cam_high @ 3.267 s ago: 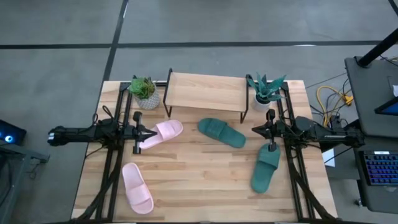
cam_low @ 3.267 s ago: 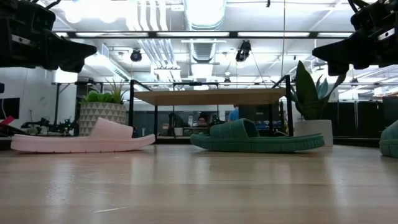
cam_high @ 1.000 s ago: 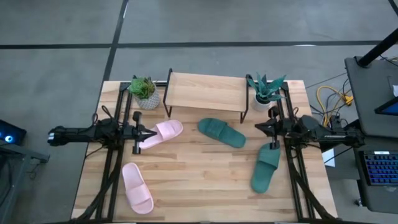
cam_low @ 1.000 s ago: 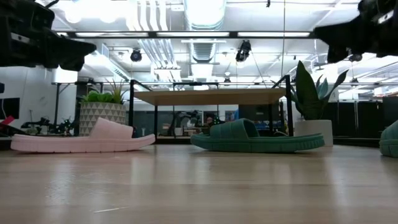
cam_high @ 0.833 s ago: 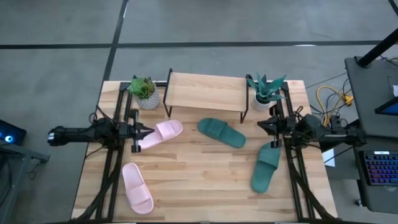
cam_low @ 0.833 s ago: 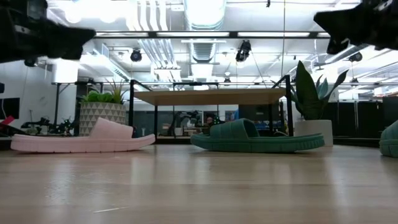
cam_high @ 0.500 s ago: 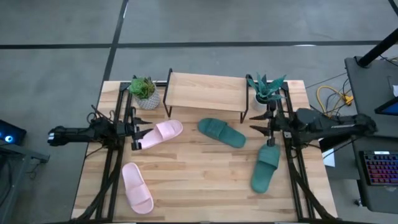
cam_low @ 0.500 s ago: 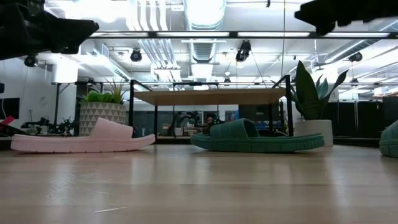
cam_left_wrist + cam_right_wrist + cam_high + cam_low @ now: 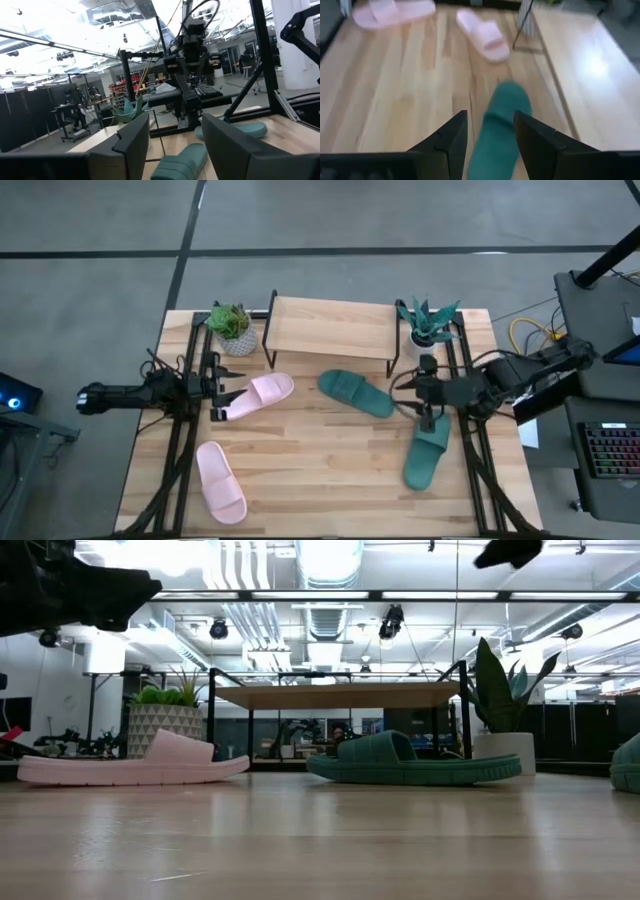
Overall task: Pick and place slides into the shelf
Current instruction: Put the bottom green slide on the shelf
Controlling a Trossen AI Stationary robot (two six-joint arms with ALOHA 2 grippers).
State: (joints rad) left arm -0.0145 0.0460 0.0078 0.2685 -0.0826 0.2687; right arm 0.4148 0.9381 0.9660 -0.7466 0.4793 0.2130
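The teal slide point(image 9: 356, 393) is lying on the table in front of the shelf point(image 9: 331, 327), nothing stowed yet. I'm judging it soft and light, best pinched across its ribbed strap. My right gripper point(image 9: 412, 392) is hovering just beside it, fingers parted, empty; my left gripper point(image 9: 222, 395), also parted, is waiting by a pink slide point(image 9: 259, 394).
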